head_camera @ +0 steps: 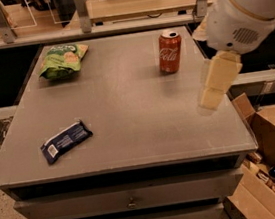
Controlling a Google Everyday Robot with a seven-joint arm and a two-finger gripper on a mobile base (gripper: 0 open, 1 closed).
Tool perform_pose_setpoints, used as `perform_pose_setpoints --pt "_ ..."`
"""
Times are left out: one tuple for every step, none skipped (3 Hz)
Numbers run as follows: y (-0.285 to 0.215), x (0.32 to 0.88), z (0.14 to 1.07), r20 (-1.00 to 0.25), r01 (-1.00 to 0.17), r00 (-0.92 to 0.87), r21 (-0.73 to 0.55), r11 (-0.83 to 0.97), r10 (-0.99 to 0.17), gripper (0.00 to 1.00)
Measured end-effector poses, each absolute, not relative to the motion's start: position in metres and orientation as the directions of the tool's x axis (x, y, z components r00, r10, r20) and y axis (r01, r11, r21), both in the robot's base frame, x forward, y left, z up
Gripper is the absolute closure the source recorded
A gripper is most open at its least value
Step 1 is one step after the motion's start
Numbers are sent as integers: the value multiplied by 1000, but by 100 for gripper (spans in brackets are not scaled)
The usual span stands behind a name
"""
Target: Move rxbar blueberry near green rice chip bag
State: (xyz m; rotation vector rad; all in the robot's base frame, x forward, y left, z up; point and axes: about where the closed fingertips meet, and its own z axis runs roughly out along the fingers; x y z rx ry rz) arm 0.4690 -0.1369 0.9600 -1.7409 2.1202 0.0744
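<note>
The rxbar blueberry (66, 141) is a small dark-blue wrapper with a white barcode patch. It lies flat near the front left of the grey table (127, 108). The green rice chip bag (64, 60) lies at the back left of the table. My gripper (210, 98) hangs from the white arm (245, 6) over the right side of the table. It is far to the right of the bar and holds nothing that I can see.
A red Coca-Cola can (170, 52) stands upright at the back right, just left of the arm. Open cardboard boxes (274, 174) sit on the floor to the right of the table. A counter with posts (81, 10) runs behind the table.
</note>
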Motion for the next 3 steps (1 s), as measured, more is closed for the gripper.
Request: perform_pose_setpoints --pt "-80 480 939 -408 -970 -116 -151 192 -905 0" --pt "-31 480 908 -509 -983 -104 -81 167 -855 0" --pt "2 474 878 -625 -982 -123 -35 185 -771 0"
